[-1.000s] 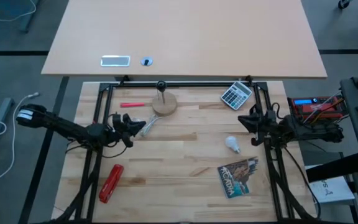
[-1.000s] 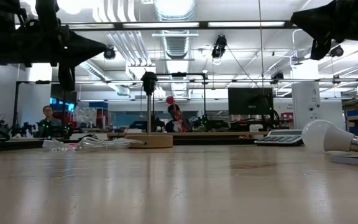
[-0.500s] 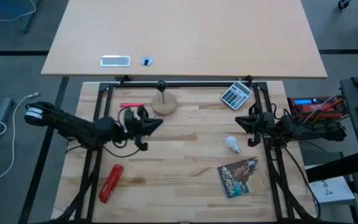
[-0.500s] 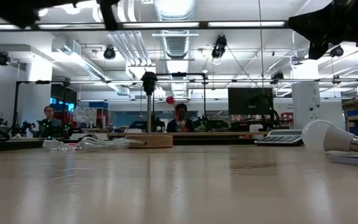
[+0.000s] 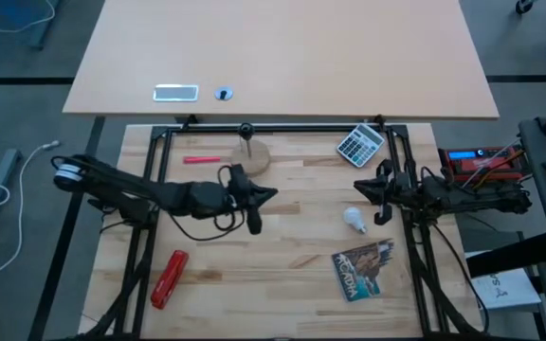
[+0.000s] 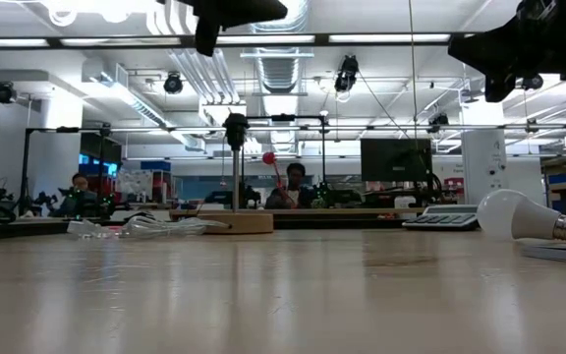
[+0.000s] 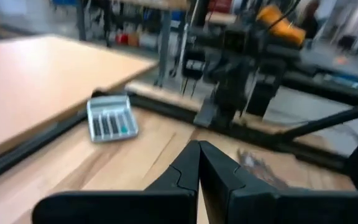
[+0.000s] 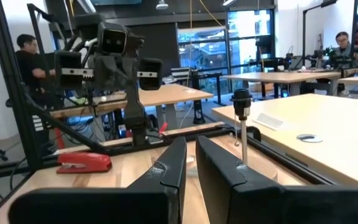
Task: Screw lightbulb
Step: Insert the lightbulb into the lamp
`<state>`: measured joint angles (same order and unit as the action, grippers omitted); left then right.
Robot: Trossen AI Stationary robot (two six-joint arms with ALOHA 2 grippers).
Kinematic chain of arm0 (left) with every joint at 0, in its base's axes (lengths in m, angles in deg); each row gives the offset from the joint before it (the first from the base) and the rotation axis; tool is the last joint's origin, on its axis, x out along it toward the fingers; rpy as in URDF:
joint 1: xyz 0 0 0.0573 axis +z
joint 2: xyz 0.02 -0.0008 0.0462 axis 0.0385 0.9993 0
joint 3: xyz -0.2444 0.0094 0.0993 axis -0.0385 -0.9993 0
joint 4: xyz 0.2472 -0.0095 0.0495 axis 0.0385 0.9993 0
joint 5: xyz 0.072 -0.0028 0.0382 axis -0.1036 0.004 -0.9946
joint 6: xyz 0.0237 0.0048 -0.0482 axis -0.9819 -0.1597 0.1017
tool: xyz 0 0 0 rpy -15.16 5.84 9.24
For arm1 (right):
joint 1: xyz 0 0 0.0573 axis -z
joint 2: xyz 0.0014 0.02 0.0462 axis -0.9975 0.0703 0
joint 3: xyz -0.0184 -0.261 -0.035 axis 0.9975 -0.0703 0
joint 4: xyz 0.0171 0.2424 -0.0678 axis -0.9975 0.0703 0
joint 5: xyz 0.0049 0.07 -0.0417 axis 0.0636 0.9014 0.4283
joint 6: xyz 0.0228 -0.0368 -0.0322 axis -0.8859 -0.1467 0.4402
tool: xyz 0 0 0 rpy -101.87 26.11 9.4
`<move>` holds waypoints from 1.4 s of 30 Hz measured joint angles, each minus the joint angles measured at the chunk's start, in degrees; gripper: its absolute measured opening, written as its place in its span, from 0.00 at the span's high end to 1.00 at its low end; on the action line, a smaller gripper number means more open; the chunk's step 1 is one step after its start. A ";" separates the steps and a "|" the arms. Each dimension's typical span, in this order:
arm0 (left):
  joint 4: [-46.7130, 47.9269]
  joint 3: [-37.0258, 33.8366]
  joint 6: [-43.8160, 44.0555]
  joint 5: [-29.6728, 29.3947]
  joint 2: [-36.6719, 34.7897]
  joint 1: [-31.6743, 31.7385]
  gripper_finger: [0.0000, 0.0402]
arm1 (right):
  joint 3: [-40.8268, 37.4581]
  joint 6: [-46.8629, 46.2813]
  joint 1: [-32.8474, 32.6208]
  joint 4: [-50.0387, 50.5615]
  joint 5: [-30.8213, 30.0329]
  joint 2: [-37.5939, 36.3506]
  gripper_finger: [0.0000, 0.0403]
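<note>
The white lightbulb (image 5: pixel 353 219) lies on its side on the wooden table, silvery base toward the right; it also shows in the low view (image 6: pixel 519 216). The round wooden disc with the black upright socket (image 5: pixel 248 154) stands at the far middle. My left gripper (image 5: pixel 271 196) is shut and empty, above the table's middle, near the disc. My right gripper (image 5: pixel 356 188) is shut and empty, with only a thin slit between its fingers in its wrist view (image 8: pixel 190 144). It hangs just beyond the far side of the bulb.
A calculator (image 5: pixel 361 144) lies at the far right, a red pen (image 5: pixel 202 159) left of the disc, a red stapler (image 5: pixel 169 278) near left, and a printed booklet (image 5: pixel 363 268) near right. A see-through wrapper (image 6: pixel 136 228) lies left of the disc. People sit in the room behind.
My left gripper has swung toward the table's right edge, from left of the wooden disc out over the table's middle, staying shut and off the table. My right gripper has edged a little toward the table's left. The bulb has not moved.
</note>
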<state>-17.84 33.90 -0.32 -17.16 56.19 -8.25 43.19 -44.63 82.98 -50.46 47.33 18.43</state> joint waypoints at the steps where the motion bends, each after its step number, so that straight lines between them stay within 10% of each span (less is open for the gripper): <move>1: 1.21 0.87 1.05 -1.01 0.54 0.00 1.00 | 0.00 -0.01 0.00 -0.05 0.00 0.22 0.92; 42: -5.44 3.02 16.05 -9.04 5.35 -0.33 1.00 | 0.00 0.26 0.00 0.14 0.00 0.65 0.92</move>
<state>-23.28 36.92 15.73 -26.20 61.54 -8.58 43.19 -44.37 82.98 -50.32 47.33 19.09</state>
